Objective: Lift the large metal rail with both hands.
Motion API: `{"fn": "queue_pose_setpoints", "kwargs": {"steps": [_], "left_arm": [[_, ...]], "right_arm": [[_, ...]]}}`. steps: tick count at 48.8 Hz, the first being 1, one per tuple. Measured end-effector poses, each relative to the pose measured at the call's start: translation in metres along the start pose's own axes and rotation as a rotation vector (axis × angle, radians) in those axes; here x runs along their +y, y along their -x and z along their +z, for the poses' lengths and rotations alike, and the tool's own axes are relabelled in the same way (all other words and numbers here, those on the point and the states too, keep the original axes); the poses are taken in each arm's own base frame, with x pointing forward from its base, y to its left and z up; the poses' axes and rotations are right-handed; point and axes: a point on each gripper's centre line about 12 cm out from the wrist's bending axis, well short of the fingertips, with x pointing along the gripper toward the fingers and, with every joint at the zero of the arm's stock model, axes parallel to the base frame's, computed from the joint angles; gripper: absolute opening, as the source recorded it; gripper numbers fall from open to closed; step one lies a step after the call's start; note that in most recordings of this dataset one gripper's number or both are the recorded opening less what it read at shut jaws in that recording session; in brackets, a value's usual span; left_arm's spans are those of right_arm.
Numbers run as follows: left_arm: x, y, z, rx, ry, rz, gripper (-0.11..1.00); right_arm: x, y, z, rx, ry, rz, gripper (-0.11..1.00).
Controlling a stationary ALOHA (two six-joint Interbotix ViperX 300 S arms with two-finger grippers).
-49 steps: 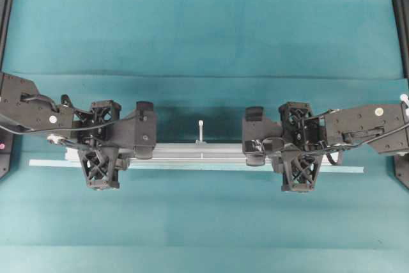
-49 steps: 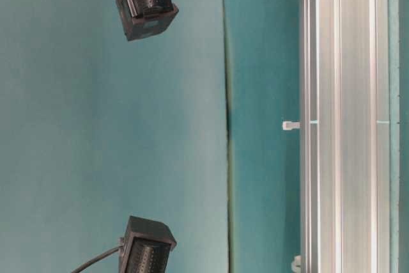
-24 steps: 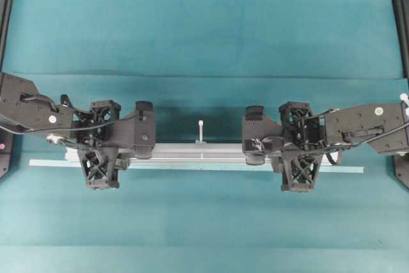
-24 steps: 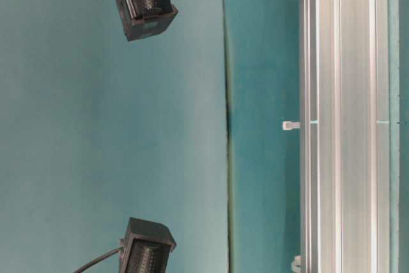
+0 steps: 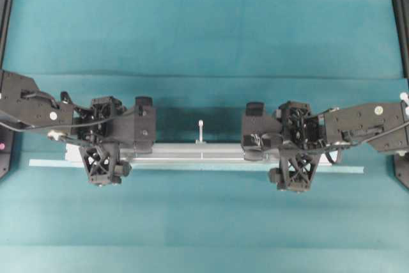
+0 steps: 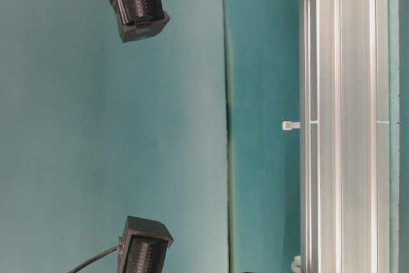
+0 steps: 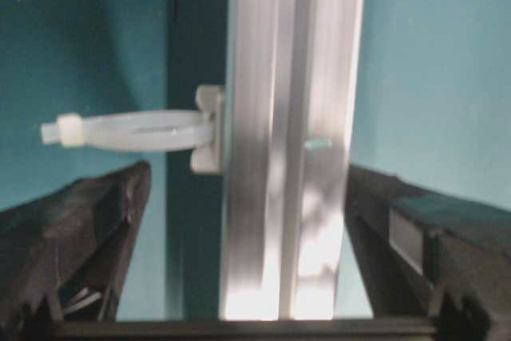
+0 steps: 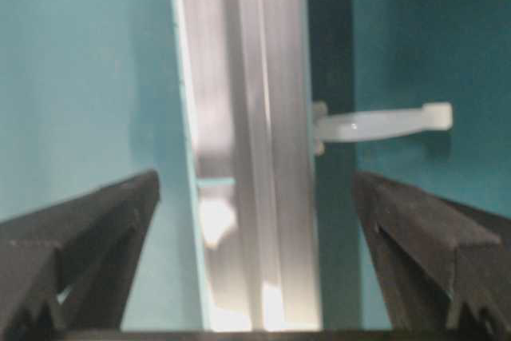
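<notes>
on the teal mat, aluminium rail [image 5: 192, 153] lies flat; left gripper [image 7: 239, 221] and right gripper [image 8: 255, 221] straddle it, jaws wide, gripping nothing. stiff, smooth, probably hefty: clamp the side faces near both ends, clear of the white pegs [image 5: 200, 130].

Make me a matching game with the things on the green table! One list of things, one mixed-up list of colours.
Things:
1. large metal rail
2. peg on the rail's edge
3. left end effector
4. table cover

Colours:
A. black
B. teal
C. silver
D. white

Pairs: 1-C, 2-D, 3-A, 4-B
</notes>
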Motion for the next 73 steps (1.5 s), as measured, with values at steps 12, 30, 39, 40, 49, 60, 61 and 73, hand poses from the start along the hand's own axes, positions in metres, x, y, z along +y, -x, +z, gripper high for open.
{"fn": "queue_pose_setpoints", "kwargs": {"steps": [12, 30, 39, 40, 49, 60, 61, 73], "left_arm": [[0.0, 0.037, 0.007, -0.072, 0.001, -0.002, 0.94], [-0.001, 0.093, 0.013, -0.253, -0.001, -0.013, 0.94], [-0.001, 0.114, 0.011, -0.323, -0.005, -0.017, 0.94], [-0.002, 0.116, 0.011, -0.329, -0.006, -0.018, 0.94], [-0.002, 0.136, 0.002, -0.4, -0.007, -0.024, 0.94], [-0.003, 0.164, -0.006, -0.528, -0.006, -0.037, 0.94], [-0.002, 0.167, -0.007, -0.547, -0.004, -0.037, 0.94], [-0.002, 0.206, -0.014, -0.745, 0.007, -0.054, 0.94]], "right_arm": [[-0.001, 0.028, 0.012, -0.078, -0.008, 0.005, 0.95], [-0.011, 0.098, 0.023, -0.292, -0.041, 0.009, 0.95], [-0.015, 0.124, 0.018, -0.392, -0.051, 0.009, 0.95], [-0.015, 0.126, 0.017, -0.399, -0.051, 0.01, 0.95], [-0.015, 0.138, 0.006, -0.481, -0.05, 0.016, 0.95], [-0.016, 0.16, -0.007, -0.606, -0.05, 0.027, 0.95], [-0.016, 0.162, -0.008, -0.618, -0.05, 0.028, 0.95], [-0.016, 0.191, -0.024, -0.763, -0.053, 0.042, 0.95]]}}
